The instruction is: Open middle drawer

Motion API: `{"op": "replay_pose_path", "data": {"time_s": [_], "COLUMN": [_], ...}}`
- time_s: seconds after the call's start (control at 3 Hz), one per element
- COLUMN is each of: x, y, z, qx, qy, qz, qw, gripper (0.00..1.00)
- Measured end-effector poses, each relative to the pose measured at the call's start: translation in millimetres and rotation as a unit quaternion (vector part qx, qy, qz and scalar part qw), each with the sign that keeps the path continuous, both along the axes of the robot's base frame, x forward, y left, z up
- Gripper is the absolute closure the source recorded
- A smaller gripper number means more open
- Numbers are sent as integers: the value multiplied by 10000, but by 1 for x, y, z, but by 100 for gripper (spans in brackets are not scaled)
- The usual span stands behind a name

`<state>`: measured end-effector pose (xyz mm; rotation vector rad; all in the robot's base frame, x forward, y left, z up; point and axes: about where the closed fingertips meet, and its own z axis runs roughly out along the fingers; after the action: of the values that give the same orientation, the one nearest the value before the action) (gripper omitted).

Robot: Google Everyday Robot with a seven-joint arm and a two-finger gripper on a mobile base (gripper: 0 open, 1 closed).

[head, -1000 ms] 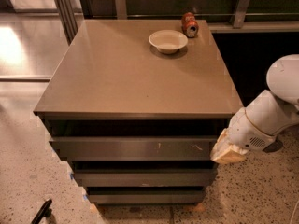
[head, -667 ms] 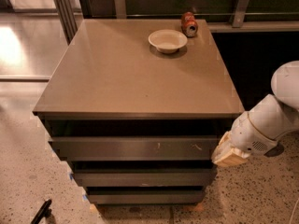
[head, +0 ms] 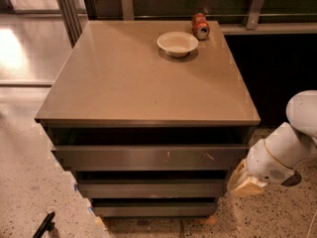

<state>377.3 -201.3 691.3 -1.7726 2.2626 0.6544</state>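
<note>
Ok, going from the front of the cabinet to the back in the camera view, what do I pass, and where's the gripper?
Bottom drawer front → middle drawer → scratched top drawer front → cabinet top → white bowl → red can. The gripper is low on the right, beside the middle drawer's right end.

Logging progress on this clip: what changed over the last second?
The gripper sank lower beside the cabinet's right front corner, from the top drawer's level to about the middle drawer. No drawer moved; the bowl and can stayed put.
</note>
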Motion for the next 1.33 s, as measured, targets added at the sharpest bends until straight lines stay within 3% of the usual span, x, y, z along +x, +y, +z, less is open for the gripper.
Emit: {"op": "replay_pose_path", "data": {"time_s": [0.33,0.67,1.0,1.33], "x": [-13,-14,-1,23], "y": [1,1,11,21], "z": [-19,-19,-41,-63], "qx": [7,7,117,132], "qy": [198,205,171,-131], "qz": [65,67,-12,-229], "qw": [9998,9998,9998,9996], "gripper": [100,100,100,100]}}
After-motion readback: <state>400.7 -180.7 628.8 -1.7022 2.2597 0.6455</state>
